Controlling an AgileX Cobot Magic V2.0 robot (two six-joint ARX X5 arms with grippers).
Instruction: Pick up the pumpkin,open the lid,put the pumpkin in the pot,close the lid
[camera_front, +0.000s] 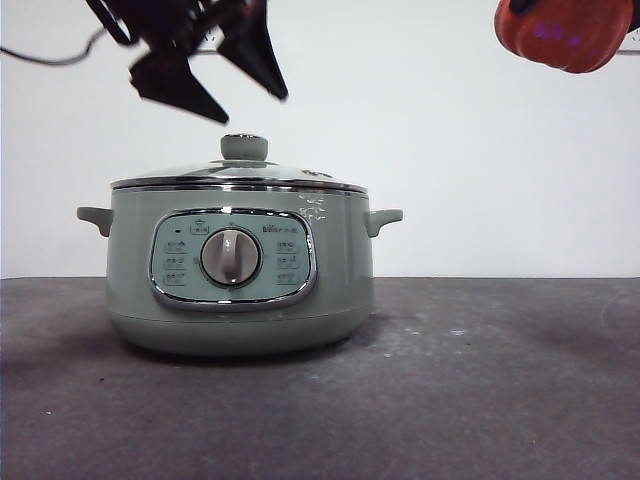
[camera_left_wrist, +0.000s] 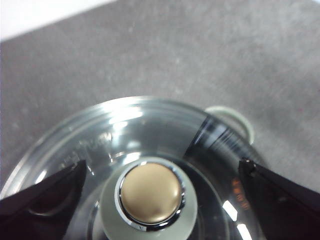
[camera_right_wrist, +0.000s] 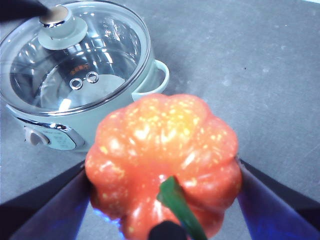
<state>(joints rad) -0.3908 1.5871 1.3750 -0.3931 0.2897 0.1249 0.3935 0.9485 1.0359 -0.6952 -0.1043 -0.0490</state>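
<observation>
Front view: left pincer (camera_front: 215, 85) hangs open just above the knob (camera_front: 244, 147) of the lid (camera_front: 238, 176), which sits shut on the pot (camera_front: 240, 300). Right pincer (camera_right_wrist: 165, 200) grips the pumpkin (camera_front: 567, 33) high at right, well apart.

The lid (camera_front: 238, 176) sits on the pot (camera_front: 240, 270), which stands on the surface (camera_front: 480, 380); the pumpkin (camera_front: 567, 32) hangs high to its right.

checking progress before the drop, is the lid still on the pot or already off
On. The lid sits flat on the pot rim; the open left gripper hangs just above its knob, not gripping.
</observation>
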